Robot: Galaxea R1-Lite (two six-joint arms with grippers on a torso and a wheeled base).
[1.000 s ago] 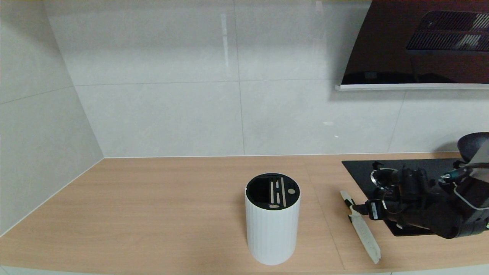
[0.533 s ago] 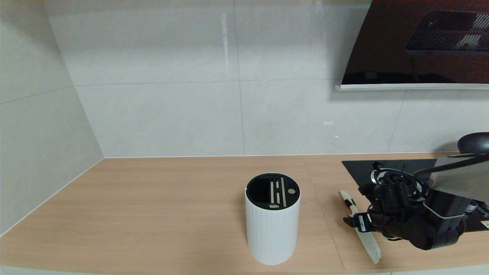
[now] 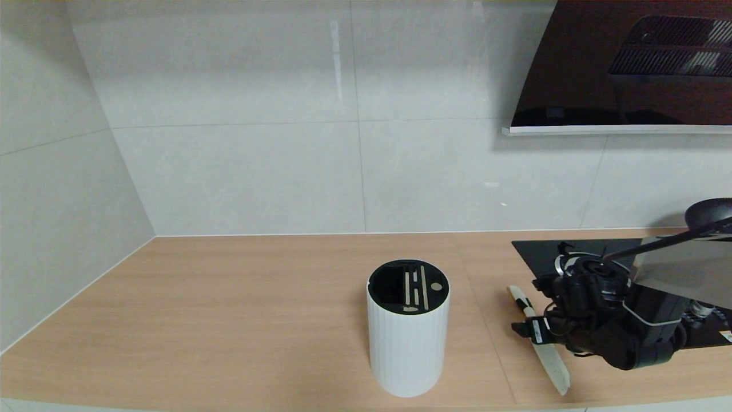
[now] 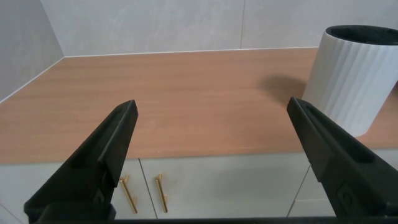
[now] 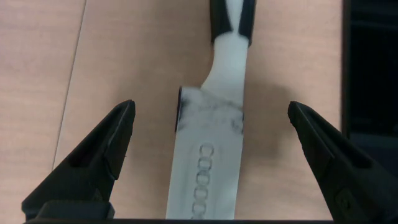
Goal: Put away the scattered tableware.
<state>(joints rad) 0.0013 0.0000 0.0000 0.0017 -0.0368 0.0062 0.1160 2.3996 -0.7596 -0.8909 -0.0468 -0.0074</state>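
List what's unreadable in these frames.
Middle of the knife, head view: behind the right gripper.
Tip and handle end of the knife, right wrist view: cut off by picture edges.
Compartments of the holder, head view: too dark to see inside.
One side of the holder, left wrist view: cut off by the edge.

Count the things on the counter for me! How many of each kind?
Knife: 1
Holder: 1
Cooktop: 1
Pan: 1
Total: 4
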